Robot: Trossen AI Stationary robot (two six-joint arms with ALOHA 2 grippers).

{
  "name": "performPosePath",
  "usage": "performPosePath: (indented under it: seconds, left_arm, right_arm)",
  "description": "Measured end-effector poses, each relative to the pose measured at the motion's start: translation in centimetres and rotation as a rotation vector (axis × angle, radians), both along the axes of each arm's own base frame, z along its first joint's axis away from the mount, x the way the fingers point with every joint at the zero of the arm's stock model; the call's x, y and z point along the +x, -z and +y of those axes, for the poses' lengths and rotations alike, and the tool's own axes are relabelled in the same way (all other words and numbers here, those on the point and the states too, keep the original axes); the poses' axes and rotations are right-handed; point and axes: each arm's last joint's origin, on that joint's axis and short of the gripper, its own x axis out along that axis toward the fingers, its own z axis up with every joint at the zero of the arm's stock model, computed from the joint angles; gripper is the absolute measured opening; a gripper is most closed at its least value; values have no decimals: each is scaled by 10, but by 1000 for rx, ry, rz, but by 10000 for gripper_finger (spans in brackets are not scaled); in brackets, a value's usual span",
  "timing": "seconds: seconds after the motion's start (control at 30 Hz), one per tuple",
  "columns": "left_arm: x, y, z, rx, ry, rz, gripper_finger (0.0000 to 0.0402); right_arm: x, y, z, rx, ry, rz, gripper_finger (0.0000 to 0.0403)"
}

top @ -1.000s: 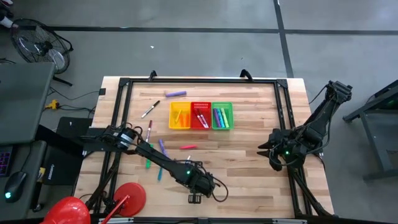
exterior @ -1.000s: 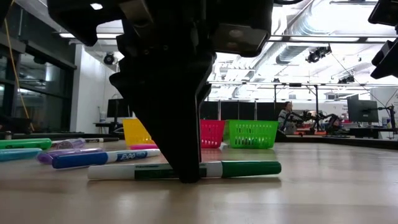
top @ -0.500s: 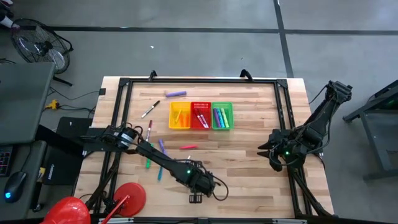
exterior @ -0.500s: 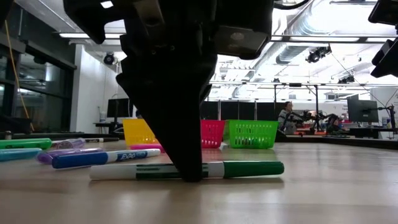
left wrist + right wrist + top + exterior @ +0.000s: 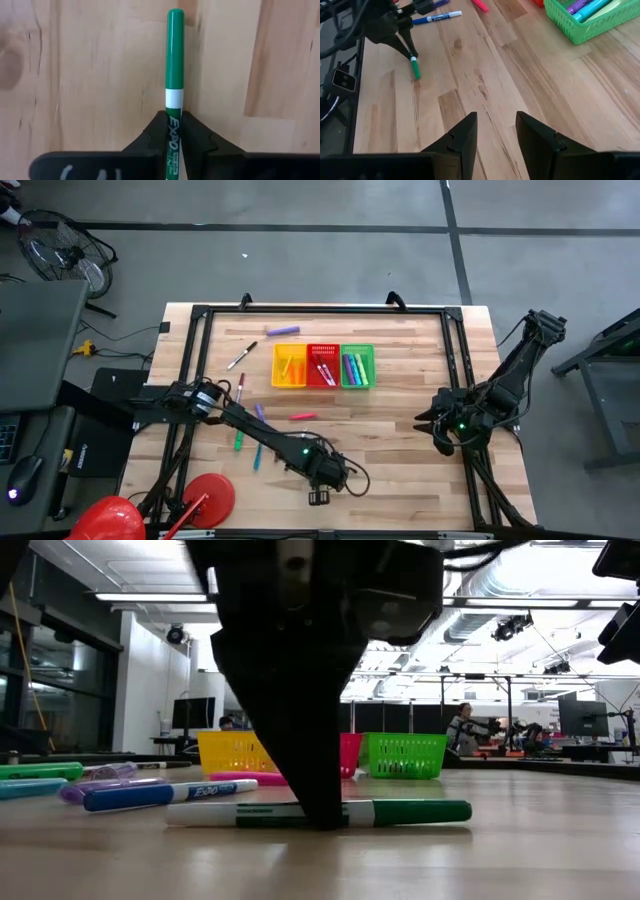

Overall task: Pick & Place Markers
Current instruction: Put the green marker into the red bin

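A green marker (image 5: 400,812) with a white barrel lies on the wooden table near its front edge. My left gripper (image 5: 328,820) stands on it, shut on the barrel; in the high view this gripper (image 5: 325,480) is near the front middle. My right gripper (image 5: 425,423) waits open at the table's right side, over bare wood (image 5: 495,131). Several more markers lie loose left of centre, among them a blue one (image 5: 165,794), a purple one (image 5: 283,331) and a pink one (image 5: 302,417). Others lie in the three baskets. My left gripper pinches the green marker's white barrel at its printed label (image 5: 172,131), about mid-length, between its two fingers. The fingers (image 5: 197,137) come from above, pointing steeply down, and lie across the marker. The marker lies level with its length on the table.
A yellow basket (image 5: 290,366), a red basket (image 5: 322,366) and a green basket (image 5: 357,366) stand side by side at the far middle. A black frame (image 5: 200,313) runs round the table's edges. Bare wood lies between the two grippers.
My left gripper has gone a little toward the table's right edge. The green marker under it has slid the same way along the table, still lying flat.
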Motion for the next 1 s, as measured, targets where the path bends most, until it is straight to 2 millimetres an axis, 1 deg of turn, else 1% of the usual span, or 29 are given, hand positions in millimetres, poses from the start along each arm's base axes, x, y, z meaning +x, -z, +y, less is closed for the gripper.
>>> performPosePath:
  seconds: [0.17,0.37,0.47,0.57,0.67,0.73,0.9,1.0]
  left_arm:
    - [5,-10,17,-50,-72,-1,25]
    - [10,-25,36,-104,-90,-11,25]
    - [13,-28,45,-150,-102,-5,25]
    - [10,-38,50,-124,-138,-2,25]
    - [10,-44,61,-127,-199,1,24]
    - [7,-54,68,-119,-235,5,23]
    - [-3,-92,92,-129,-324,-15,23]
    - [-8,-114,108,-121,-382,-59,23]
  right_arm:
    - [0,0,0,3,-3,4,124]
    - [0,0,0,-9,-4,0,124]
    - [0,0,-1,-20,7,-13,124]
    - [0,0,-1,-22,10,-16,124]
    - [0,0,-1,-23,10,-17,124]
    - [0,0,-1,-27,11,-16,124]
    - [0,0,-2,-36,24,-22,124]
    - [0,0,-3,-38,46,-33,124]
